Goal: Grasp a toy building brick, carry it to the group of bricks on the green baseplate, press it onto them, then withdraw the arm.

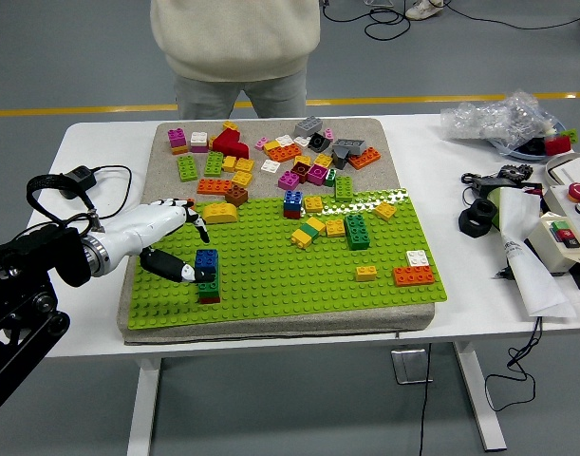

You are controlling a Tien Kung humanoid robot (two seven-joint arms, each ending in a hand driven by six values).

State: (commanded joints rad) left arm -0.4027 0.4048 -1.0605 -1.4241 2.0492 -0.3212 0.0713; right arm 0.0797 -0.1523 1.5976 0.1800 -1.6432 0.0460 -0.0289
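Observation:
A small stack (208, 276), a blue brick on a green one on a dark red one, stands at the front left of the green baseplate (299, 275). My left hand (193, 251), white with black fingertips, hovers just left of the stack. Its fingers (191, 217) are spread and hold nothing, and the thumb (168, 268) lies low, pointing at the stack's base. The black left arm comes in from the lower left corner. The right arm does not show.
Several loose bricks (271, 152) lie on the grey mat behind the baseplate, more on the plate's middle (327, 226) and right (413, 274). A person (234, 47) stands at the far side. A control box (565, 237), paper and black parts crowd the right; a cable (76, 180) lies left.

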